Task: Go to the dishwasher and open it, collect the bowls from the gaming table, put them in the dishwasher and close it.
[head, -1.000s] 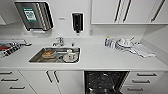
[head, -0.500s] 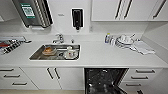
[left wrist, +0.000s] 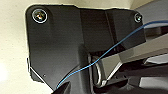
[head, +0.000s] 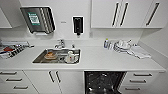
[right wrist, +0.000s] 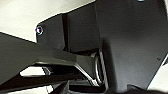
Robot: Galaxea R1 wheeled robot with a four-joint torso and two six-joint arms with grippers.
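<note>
Gripper state on both arms: cannot tell, fingers not made out in either wrist view. Dishwasher (head: 103, 82) stands open under the front edge of the white counter (head: 105, 61), toward its right, dark racks showing. Sink (head: 58, 56) set in the counter's middle-left holds dishes. Stacked crockery (head: 122, 45) sits near the back right corner. Soap dispenser (head: 78, 25) on the wall.

Dishwasher (head: 103, 82) open under counter (head: 100, 60), right of sink (head: 58, 56).
</note>
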